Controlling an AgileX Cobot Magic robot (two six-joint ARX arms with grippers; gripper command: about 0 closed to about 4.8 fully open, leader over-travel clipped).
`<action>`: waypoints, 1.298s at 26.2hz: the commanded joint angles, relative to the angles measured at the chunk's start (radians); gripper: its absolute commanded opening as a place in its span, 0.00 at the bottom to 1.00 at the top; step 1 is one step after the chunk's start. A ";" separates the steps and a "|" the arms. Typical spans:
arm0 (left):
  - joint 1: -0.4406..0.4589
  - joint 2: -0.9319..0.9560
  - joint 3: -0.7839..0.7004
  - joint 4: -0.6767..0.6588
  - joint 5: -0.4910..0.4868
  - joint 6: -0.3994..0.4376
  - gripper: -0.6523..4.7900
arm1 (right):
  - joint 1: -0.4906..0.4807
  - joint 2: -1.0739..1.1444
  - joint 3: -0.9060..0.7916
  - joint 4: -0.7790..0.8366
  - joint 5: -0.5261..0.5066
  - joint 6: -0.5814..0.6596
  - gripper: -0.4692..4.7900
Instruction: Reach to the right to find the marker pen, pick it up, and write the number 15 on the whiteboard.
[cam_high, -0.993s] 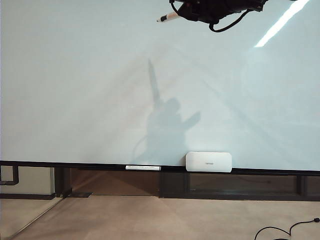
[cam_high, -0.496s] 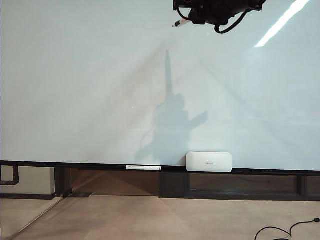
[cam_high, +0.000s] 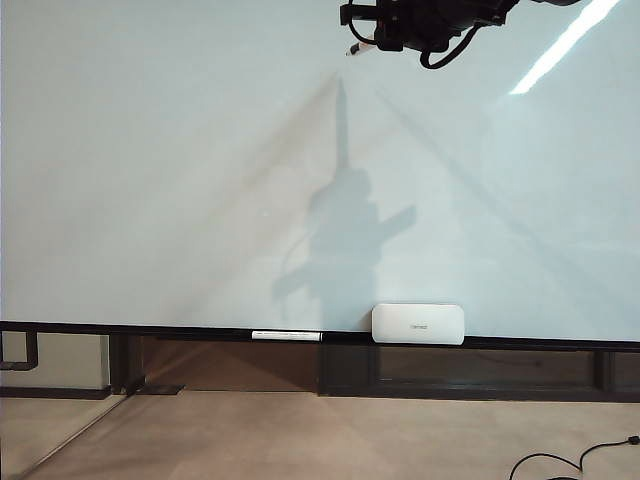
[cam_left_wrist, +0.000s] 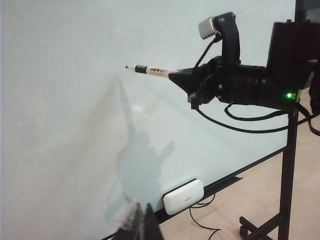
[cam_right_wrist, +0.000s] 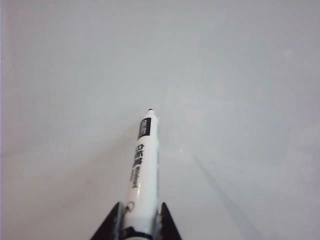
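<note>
A: Which step is in hand?

B: The pen is already picked up — the right tool (cam_left_wrist: 182, 77) is closed on the marker pen (cam_right_wrist: 141, 167), its jaws pinching the barrel from both sides. It sits high on the whiteboard (cam_high: 150, 180), a little right of the middle in the exterior view, with the black tip aimed at the glossy panel.

A: Is the tip touching?

B: I cannot tell; no stroke shows anywhere on the board, so the number 15 is not begun.

A: And the left tool?

B: Only dark finger tips (cam_left_wrist: 145, 222) show at the edge of its own camera, low and to the left of the board; I cannot tell how wide they stand, and nothing shows between them.

A: So what does the next move call for?

B: I judge a gentle push onto the board, then a steady downward stroke for the "1" — light pressure, so the pen doesn't slip in the grip.
</note>
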 joint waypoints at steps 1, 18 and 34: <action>0.000 -0.001 0.003 0.010 0.004 0.006 0.11 | 0.000 0.013 0.025 0.025 0.000 0.000 0.09; 0.000 -0.002 0.002 0.010 0.008 0.045 0.11 | -0.008 0.056 0.074 0.048 0.005 0.000 0.09; 0.000 -0.002 0.003 0.011 0.007 0.050 0.11 | -0.014 0.086 0.074 0.047 0.031 0.000 0.09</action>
